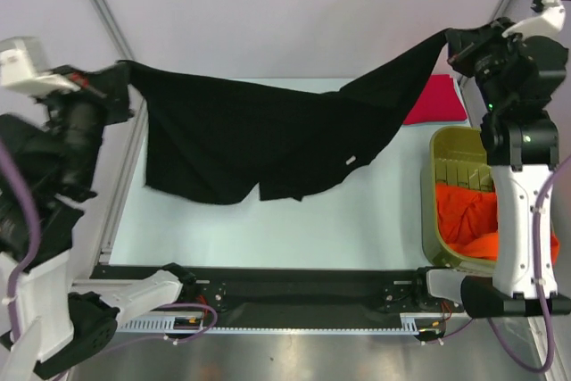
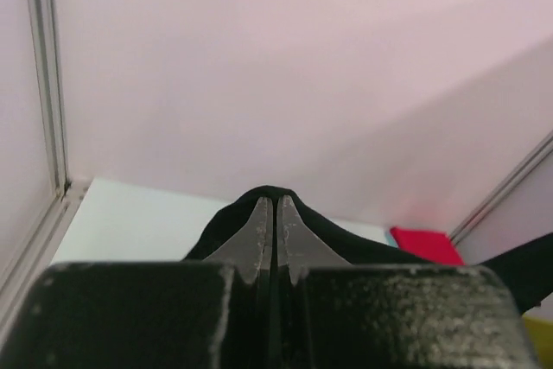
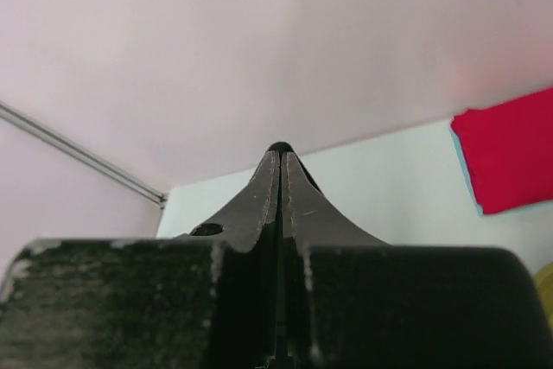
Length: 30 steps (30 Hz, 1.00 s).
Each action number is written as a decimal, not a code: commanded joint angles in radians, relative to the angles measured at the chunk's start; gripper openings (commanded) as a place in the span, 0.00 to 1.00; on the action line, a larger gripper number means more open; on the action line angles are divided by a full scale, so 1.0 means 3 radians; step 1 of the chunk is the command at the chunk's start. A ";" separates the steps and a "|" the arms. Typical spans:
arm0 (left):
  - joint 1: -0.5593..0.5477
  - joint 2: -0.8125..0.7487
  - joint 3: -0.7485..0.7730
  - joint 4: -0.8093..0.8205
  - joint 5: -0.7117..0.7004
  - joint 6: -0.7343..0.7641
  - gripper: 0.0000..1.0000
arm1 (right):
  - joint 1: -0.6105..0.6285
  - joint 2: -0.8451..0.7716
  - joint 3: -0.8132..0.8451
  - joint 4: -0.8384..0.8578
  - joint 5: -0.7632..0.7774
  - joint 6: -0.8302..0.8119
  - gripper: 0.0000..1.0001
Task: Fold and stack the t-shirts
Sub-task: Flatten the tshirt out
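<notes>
White-and-black arms trail purple cables from dark bases.

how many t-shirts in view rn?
4: black t-shirt held up between left end effector and right end effector; red t-shirt folded, table's far right; light-blue t-shirt folded beneath the red one; orange t-shirt bunched in olive-green bin, which may hide more.

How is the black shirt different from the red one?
The black t-shirt is held up, pinched at its ends by the left gripper and the right gripper. The red t-shirt lies on the table, and no gripper touches it. The black t-shirt is spread wide and droops, while the red t-shirt is folded into a neat, compact rectangle. Both are plain-coloured cloth.
</notes>
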 commanded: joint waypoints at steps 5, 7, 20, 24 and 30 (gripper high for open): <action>0.0021 -0.0367 0.0594 0.0395 0.0273 0.0281 0.00 | -0.0012 -0.0806 0.0380 0.0444 0.0061 -0.0037 0.00; 0.0021 -0.0423 0.0717 0.0252 0.0345 0.0292 0.00 | -0.0017 -0.1000 0.0456 0.0438 0.0087 -0.0057 0.00; 0.0026 -0.0756 0.0718 0.0180 0.0386 0.0261 0.00 | 0.0004 -0.1232 0.0917 0.0642 0.0123 -0.0129 0.00; 0.0026 -0.0735 0.0453 0.0430 0.0243 0.0358 0.00 | 0.0004 -0.1058 0.0810 0.0954 0.0005 -0.0149 0.00; 0.0026 -0.0629 -0.0192 0.1100 -0.0216 0.0629 0.00 | 0.0004 -0.0706 0.0432 0.1553 -0.0066 -0.0226 0.00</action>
